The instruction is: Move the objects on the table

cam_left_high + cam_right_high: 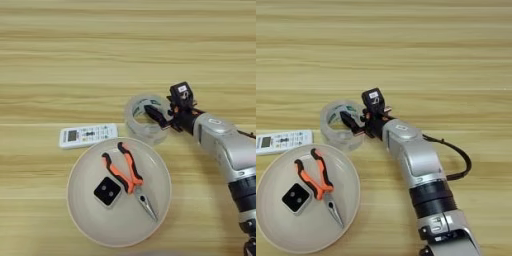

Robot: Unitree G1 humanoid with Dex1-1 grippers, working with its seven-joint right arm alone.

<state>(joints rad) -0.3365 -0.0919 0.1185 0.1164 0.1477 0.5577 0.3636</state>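
light: bright, even, soft, warm | shadows: faint, tight under round cream plate (80, 220) and clear tape roll (145, 131) | glare: mild sheen on silver forearm (418, 160) | focus: soft throughout, table (125, 45) grain smeared toward far edge

One clear tape roll (145, 118), standing alone as the only roll. One small white remote (88, 135). One round cream plate (85, 220). One pair of orange-handled pliers (129, 176). One small black square block (107, 191), marked with two white dots. Five loose objects in all, one of each kind. One wooden bench (125, 50). One silver arm (416, 165), ending in one gripper (161, 113) of two black fingers.
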